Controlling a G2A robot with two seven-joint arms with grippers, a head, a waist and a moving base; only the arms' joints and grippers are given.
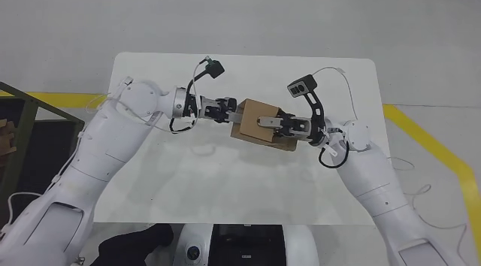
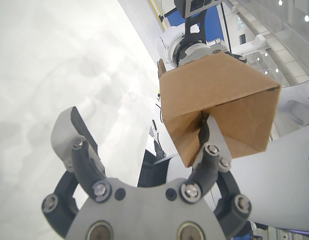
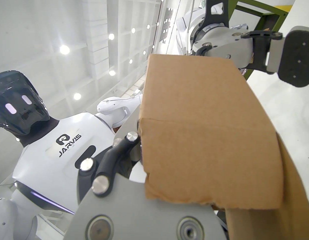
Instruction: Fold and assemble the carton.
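A brown carton (image 1: 255,127) hangs above the middle of the white table (image 1: 150,183), partly folded into a box shape. My right gripper (image 1: 269,122) is shut on one of its walls, one finger lying across the upper face; in the right wrist view the carton (image 3: 207,136) hides the fingertips. My left gripper (image 2: 140,121) is open at the carton's other end. One of its fingers (image 2: 212,136) is tucked against a folded end flap of the carton (image 2: 214,96), while the other finger (image 2: 77,131) stands free. Its free pad (image 3: 295,58) appears beyond the carton.
The table's bare surface lies below and around the carton on every side. A green frame (image 1: 15,123) stands off the table's left edge. Yellow floor tape (image 1: 421,127) runs past the right side.
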